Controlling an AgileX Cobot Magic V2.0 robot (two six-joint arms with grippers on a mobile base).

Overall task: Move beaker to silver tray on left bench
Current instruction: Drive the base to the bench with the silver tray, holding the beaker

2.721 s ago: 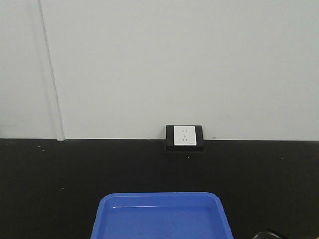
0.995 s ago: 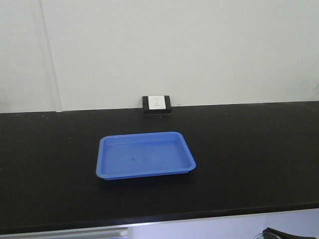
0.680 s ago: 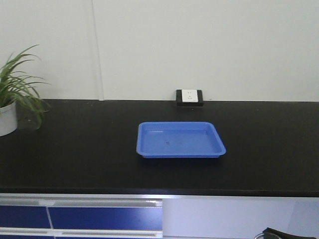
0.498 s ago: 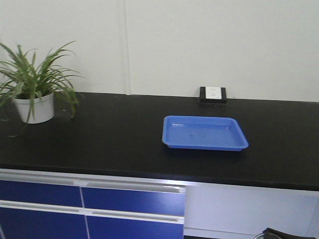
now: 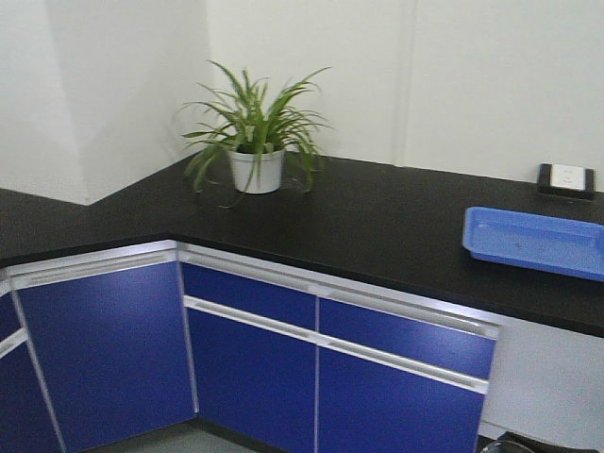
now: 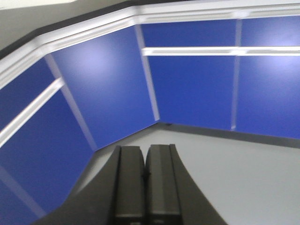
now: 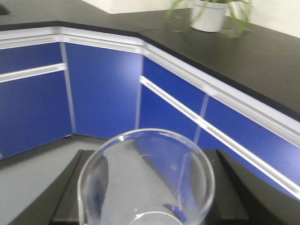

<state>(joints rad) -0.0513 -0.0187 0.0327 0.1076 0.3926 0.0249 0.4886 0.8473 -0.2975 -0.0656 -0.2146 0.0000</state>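
In the right wrist view the beaker [image 7: 145,187], clear glass with a round rim, stands between the dark fingers [image 7: 70,187] of my right gripper [image 7: 149,157], which is shut on it. My left gripper [image 6: 144,154] is shut with nothing in it and hangs over grey floor in front of blue cabinet fronts. The left bench [image 5: 57,226], black-topped with blue fronts, meets the back bench at a corner. The silver tray is out of view.
A potted green plant [image 5: 255,142] stands on the back bench near the corner. A blue plastic tray [image 5: 533,241] lies at the right, with a wall socket [image 5: 566,177] behind it. Blue cabinet doors [image 5: 104,349] line the corner down to the floor.
The front view has swung left. The blue tray slid from the centre to the right edge, the plant came into the middle, and the corner and left bench appeared.
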